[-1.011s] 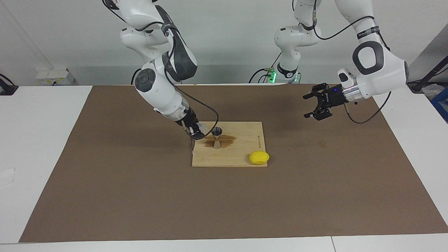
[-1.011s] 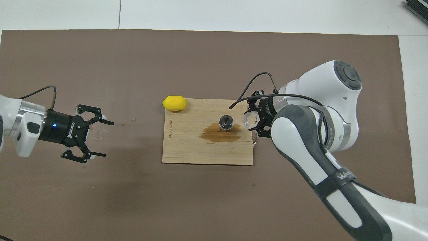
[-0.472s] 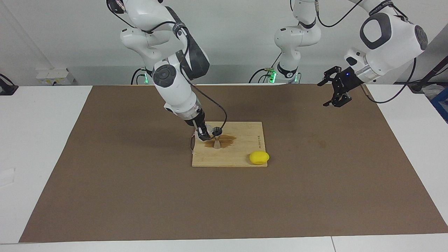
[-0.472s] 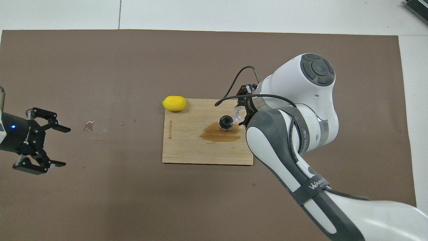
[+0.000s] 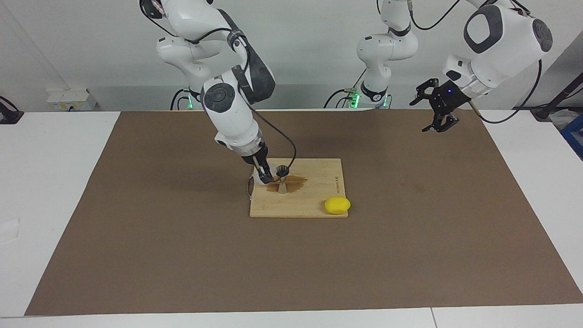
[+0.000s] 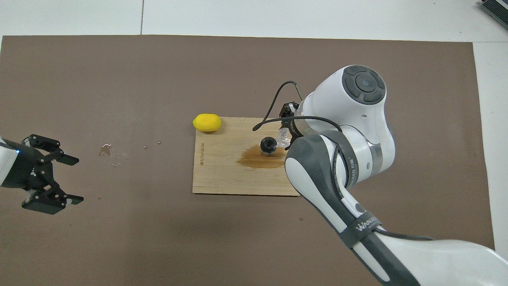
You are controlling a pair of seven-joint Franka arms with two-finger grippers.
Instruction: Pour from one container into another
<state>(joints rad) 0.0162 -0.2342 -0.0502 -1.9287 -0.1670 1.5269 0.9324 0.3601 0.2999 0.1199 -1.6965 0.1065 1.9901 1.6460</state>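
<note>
The right claw (image 5: 265,175) pinches the clear cup (image 6: 282,138), tilted against the steel hourglass jigger (image 5: 282,178).

Open mat (image 5: 182,255) all round the board (image 5: 314,207). On the board: jigger (image 5: 282,180) crowded by right gripper (image 5: 265,176) with cup (image 6: 283,137); lemon (image 5: 337,205) at one corner. Small puddle (image 6: 113,154) toward left arm's end.

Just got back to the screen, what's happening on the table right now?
The right gripper is shut on the clear cup and holds it tipped at the mouth of the steel jigger, which stands upright on the wooden board in a brown stain. A lemon sits at the board's corner. The left gripper moves open and empty in the air over the mat's left-arm end.
</note>
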